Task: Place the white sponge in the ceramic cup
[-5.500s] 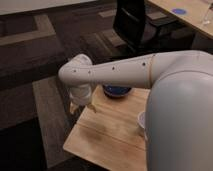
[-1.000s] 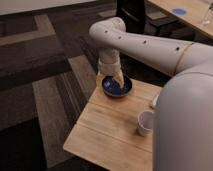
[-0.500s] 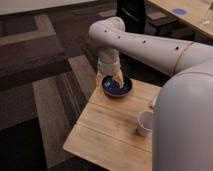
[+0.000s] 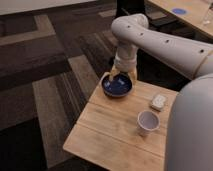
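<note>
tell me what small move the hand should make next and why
Probably lift the hand, now at the blue bowl, and move it toward the white sponge, which lies on the table beside the ceramic cup.

A light wooden plank table (image 4: 107,131) stands on a carpeted floor (image 4: 45,75) laid in dark brown and grey bands. A wide dark blue round bowl (image 4: 117,86) sits upright on the worktop near its far left corner, close to the far edge. The gripper (image 4: 121,76) hangs high above the bowl. Beyond the table, in the upper right, a second pale wooden tabletop (image 4: 192,20) shows, with a small flat blue round disc (image 4: 179,10) lying on it. What the bowl holds cannot be made out.
</note>
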You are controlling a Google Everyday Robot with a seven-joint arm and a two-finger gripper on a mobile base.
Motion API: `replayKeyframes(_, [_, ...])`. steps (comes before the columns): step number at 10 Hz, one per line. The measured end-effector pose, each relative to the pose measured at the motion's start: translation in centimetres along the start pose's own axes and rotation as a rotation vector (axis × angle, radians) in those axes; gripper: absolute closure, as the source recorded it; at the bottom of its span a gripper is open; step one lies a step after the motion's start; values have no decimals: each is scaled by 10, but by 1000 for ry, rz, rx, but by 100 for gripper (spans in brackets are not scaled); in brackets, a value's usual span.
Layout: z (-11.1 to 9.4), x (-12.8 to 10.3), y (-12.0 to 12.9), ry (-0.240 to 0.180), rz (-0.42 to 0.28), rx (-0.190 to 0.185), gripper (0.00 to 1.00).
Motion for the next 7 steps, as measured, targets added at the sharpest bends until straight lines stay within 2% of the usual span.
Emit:
replayKeyframes(2, [7, -7, -24, 14, 83, -21, 35])
replayKeyframes(3, [13, -18, -59, 6, 259, -44, 35])
replayKeyframes(4, [16, -28, -81, -28, 408, -37, 35])
replayKeyframes(5, [16, -32, -89, -43, 467, -34, 35])
replayKeyframes(6, [17, -33, -94, -48, 492, -33, 35])
replayKeyframes(7, [17, -33, -92, -48, 488, -33, 35])
